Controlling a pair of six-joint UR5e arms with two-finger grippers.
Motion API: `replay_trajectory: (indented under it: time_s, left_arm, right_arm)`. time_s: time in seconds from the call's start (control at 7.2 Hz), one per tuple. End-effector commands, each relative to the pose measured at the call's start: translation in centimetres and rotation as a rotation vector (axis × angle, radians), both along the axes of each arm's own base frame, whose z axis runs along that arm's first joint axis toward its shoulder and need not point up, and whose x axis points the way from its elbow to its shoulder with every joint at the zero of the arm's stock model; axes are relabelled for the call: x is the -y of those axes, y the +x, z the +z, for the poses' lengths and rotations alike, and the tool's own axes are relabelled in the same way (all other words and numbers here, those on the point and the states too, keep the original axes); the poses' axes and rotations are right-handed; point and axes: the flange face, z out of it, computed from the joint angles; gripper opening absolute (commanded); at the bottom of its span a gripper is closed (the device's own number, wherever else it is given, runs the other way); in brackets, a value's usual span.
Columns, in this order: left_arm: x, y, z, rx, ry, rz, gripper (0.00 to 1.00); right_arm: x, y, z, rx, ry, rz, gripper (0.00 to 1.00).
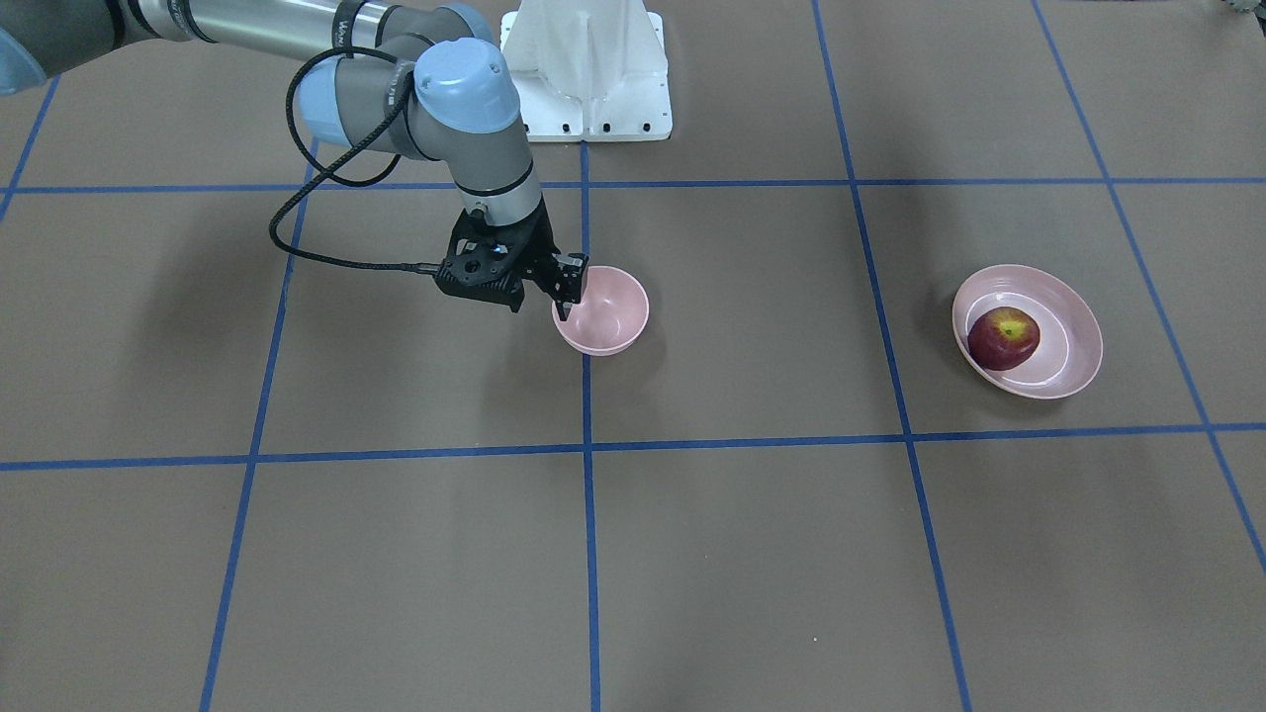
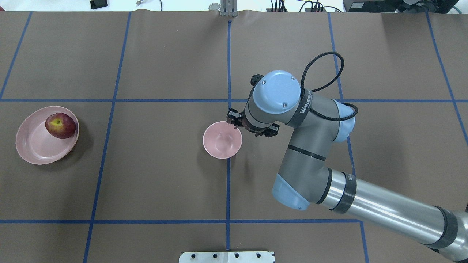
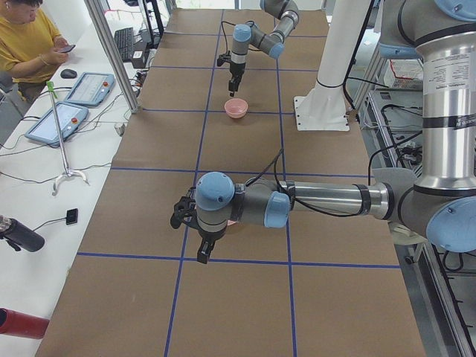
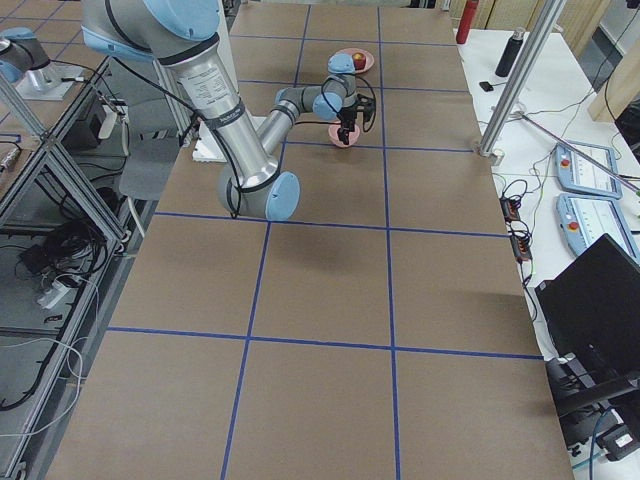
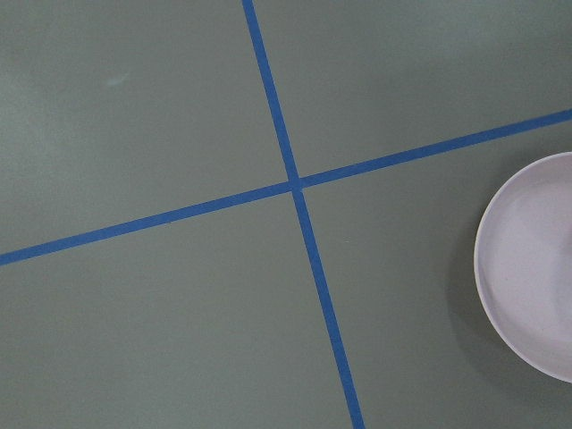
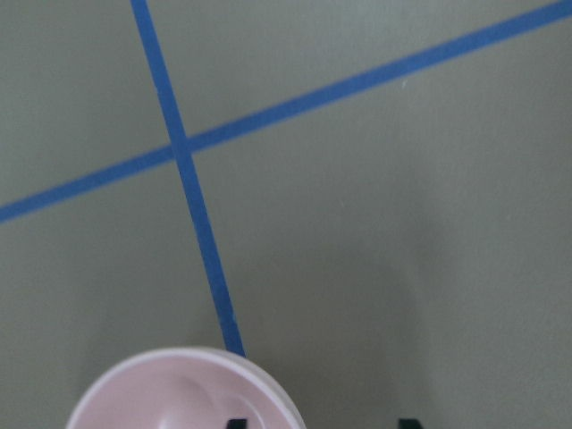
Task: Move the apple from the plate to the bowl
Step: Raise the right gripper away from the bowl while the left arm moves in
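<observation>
The dark-red apple (image 1: 1003, 337) (image 2: 60, 125) lies in the wide shallow pink plate (image 1: 1073, 346) (image 2: 36, 146). The small deep pink bowl (image 1: 608, 311) (image 2: 221, 142) stands empty at the table's middle. My right gripper (image 1: 539, 300) (image 2: 244, 127) is open at the bowl's rim on the robot's right side. The right wrist view shows one fingertip over the bowl (image 6: 179, 393) and one outside it. My left gripper (image 3: 202, 251) shows only in the exterior left view, high over the plate's end, and I cannot tell its state. The left wrist view shows the plate's edge (image 5: 532, 268).
Blue tape lines (image 2: 228, 182) divide the brown table into squares. The white arm base (image 1: 593, 89) stands at the robot's side. A person (image 3: 30, 44) sits at a side bench with tablets, beyond the table's far edge.
</observation>
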Motion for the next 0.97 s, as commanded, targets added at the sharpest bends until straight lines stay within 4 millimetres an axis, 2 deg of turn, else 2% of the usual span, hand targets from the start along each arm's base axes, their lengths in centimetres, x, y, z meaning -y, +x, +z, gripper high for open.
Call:
replay_trajectory:
  time_s: [0.0,0.14,0.28,0.42,0.56,0.69,0.83]
  left_arm:
    - [2.1,1.3,-2.9,-0.052,0.051,0.026,0.98]
    - [3.4,3.8,-4.5,-0.061,0.033,0.035,0.98]
    - [3.8,6.0,-5.8,-0.069,0.037,0.024,0.99]
    - [4.0,8.2,-6.9,-0.081,0.022,-0.004,0.99]
    - [4.2,11.9,-8.3,-0.047,0.02,-0.024,0.99]
    - [5.0,16.2,-10.4,-0.015,0.005,-0.043,0.99]
    - [5.7,20.1,-12.3,-0.023,-0.004,-0.027,0.99]
  right_arm:
    - [4.9,8.4,0.7,0.012,0.024,-0.037,1.0]
    - [7.3,13.8,3.2,-0.015,0.072,-0.085,1.0]
    - [9.3,18.6,6.3,-0.036,0.119,-0.131,1.0]
    - [10.5,23.2,9.4,-0.054,0.164,-0.169,1.0]
    - [10.6,26.0,13.3,-0.099,0.224,-0.238,1.0]
    - [10.5,30.1,17.4,-0.144,0.261,-0.273,1.0]
    - [9.5,35.6,21.8,-0.19,0.326,-0.333,1.0]
